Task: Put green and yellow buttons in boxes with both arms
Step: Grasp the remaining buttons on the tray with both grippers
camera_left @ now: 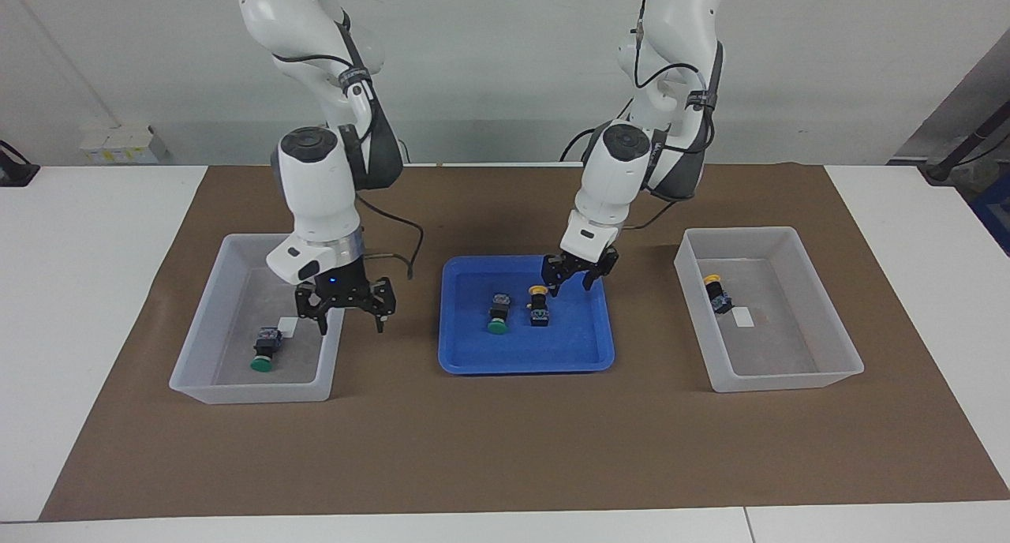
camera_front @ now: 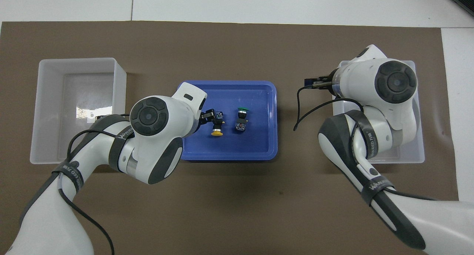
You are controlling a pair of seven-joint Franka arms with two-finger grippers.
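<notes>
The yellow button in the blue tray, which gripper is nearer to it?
Left. The left gripper hangs just over the yellow button in the blue tray; the right gripper is over the edge of its box.

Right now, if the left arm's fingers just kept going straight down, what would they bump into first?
Probably the yellow button in the blue tray: the left gripper, fingers open and pointing down, hangs just above its yellow cap, though depth is hard to judge.

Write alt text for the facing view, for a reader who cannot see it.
Two white robot arms work over a brown mat: the left gripper hovers, open, over a yellow button in the blue tray, beside a green button. The open right gripper hangs over the inner wall of a box holding a green button; the other box holds a yellow button.
</notes>
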